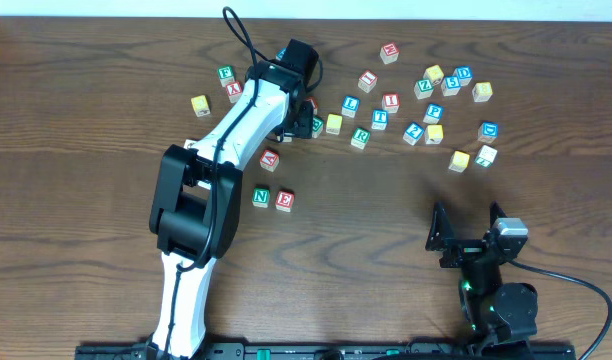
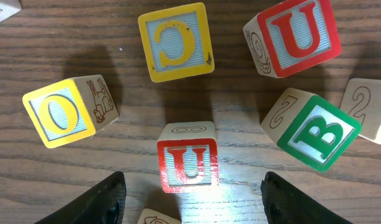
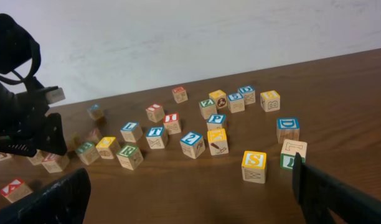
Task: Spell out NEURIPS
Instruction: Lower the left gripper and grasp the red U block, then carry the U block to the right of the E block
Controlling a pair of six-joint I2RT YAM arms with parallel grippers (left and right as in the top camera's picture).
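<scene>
In the left wrist view a red U cube (image 2: 187,163) lies on the wood just ahead of my left gripper (image 2: 192,202). That gripper is open, with a wide gap on each side of the cube. A second red U cube (image 2: 296,34) sits farther off at the right. Overhead, the left gripper (image 1: 298,110) is over the cube cluster. The green N (image 1: 261,197) and red E (image 1: 284,200) stand side by side below it. Green R (image 1: 360,137), blue P (image 1: 433,113) and yellow S (image 1: 459,160) lie scattered to the right. My right gripper (image 1: 464,228) is open and holds nothing.
Yellow C (image 2: 176,40), yellow O (image 2: 63,112) and green B (image 2: 315,134) cubes ring the near U. A red A cube (image 1: 270,158) lies beside the left arm. Several other letter cubes spread across the table's far right. The yellow S (image 3: 254,165) is nearest the right gripper (image 3: 190,180).
</scene>
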